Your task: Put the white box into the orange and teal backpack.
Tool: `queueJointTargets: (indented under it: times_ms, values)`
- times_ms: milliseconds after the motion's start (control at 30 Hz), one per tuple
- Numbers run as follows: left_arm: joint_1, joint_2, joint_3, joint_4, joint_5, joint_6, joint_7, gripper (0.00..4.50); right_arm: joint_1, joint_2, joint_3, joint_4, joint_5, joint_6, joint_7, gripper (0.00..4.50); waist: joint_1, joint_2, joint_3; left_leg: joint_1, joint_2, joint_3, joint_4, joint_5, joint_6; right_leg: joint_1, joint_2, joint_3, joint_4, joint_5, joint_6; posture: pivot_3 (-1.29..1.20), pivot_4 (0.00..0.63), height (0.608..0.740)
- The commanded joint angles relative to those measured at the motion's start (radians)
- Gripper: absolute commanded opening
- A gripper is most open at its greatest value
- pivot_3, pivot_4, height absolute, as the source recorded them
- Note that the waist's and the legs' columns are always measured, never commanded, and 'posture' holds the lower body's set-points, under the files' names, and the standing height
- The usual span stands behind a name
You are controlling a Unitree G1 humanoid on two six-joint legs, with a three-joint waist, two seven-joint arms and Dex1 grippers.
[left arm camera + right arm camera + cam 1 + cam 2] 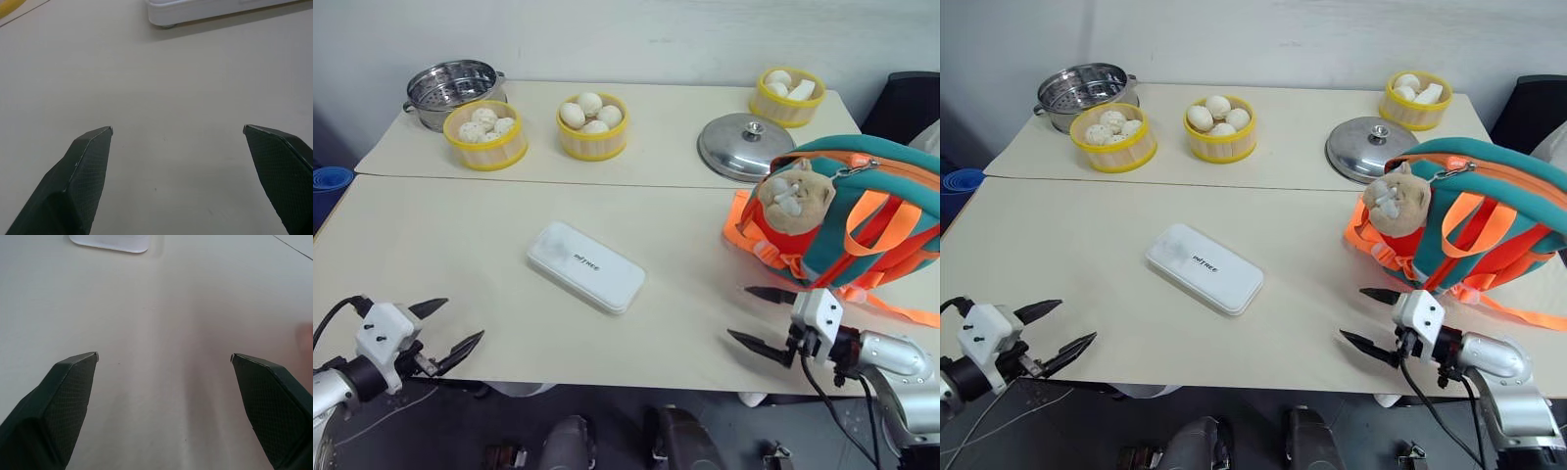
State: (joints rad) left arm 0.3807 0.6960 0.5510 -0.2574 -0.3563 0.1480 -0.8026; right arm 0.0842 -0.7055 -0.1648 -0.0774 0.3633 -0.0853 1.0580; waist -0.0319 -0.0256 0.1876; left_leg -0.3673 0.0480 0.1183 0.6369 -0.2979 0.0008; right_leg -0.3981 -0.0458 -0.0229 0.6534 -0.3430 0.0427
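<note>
Both tools are hanging released at the near worktop edge, fingers spread. The white box is lying flat between and beyond the left tool and right tool, ungrasped. The backpack is sitting just past the right tool, probably positioned for a short carry.

We note a matt, smooth worktop; glossy white plastic box; soft cloth backpack; polished metal lid at one o'clock; textured black fingers.
</note>
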Motion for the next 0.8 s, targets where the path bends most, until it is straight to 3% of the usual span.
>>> queueJointTargets:
  times_ms: [33,200,367,533,633,700,800]
  values:
    - [-0.022,0.014,0.012,0.004,-0.003,-0.023,-0.006,4.5,-0.003,-0.012,-0.024,-0.039,0.014,-0.014,0.0,4.45,0.0,0.0,0.0,0.0,0.0,0.0,0.0,0.0,0.0,0.0,0.0,0.0,0.0,0.0,0.0,0.0,0.15,0.74]
    - [-0.107,0.06,0.004,-0.024,-0.068,0.092,-0.009,4.5,0.008,-0.026,0.022,-0.153,0.064,0.092,0.014,4.45,0.001,0.0,0.0,0.0,0.0,0.0,0.0,0.002,0.0,0.0,0.0,0.0,0.001,0.0,0.0,0.0,0.15,0.74]
    - [-0.333,0.129,-0.093,0.079,-0.029,0.18,0.033,3.05,-0.065,-0.042,0.164,-0.335,0.08,0.315,-0.017,2.9,0.001,0.0,-0.001,0.001,0.0,-0.002,0.0,0.003,-0.002,0.0,0.0,-0.001,0.003,0.0,0.0,0.0,0.15,0.74]
    - [-0.715,0.109,-0.327,0.438,0.164,0.112,0.104,1.53,-0.215,0.033,0.36,-0.295,-0.081,0.393,-0.103,1.19,0.004,-0.002,-0.001,-0.001,-0.001,-0.002,0.0,0.005,-0.002,-0.001,0.0,-0.003,0.004,0.001,0.0,0.0,0.15,0.74]
    - [-0.872,0.06,-0.392,0.633,0.23,0.023,0.147,0.68,-0.262,0.055,0.419,-0.231,-0.165,0.357,-0.126,0.24,0.006,-0.003,-0.002,-0.006,-0.001,-0.001,0.002,0.004,-0.003,-0.006,0.0,-0.003,0.005,0.001,0.001,0.0,0.15,0.74]
    - [-0.932,0.006,-0.425,0.682,0.198,-0.013,0.068,0.01,-0.295,0.106,0.434,-0.178,-0.198,0.329,-0.171,0.0,0.003,-0.003,-0.002,-0.012,0.0,0.001,0.011,0.004,-0.006,-0.012,0.0,-0.002,0.009,0.001,0.001,0.0,0.15,0.74]
    - [-0.976,-0.043,-0.472,0.716,0.2,-0.033,0.007,0.01,-0.335,0.166,0.458,-0.126,-0.227,0.312,-0.199,0.0,0.001,-0.004,-0.002,-0.015,0.0,0.003,0.014,0.003,-0.004,-0.014,0.0,-0.001,0.009,0.002,0.003,0.0,0.15,0.74]
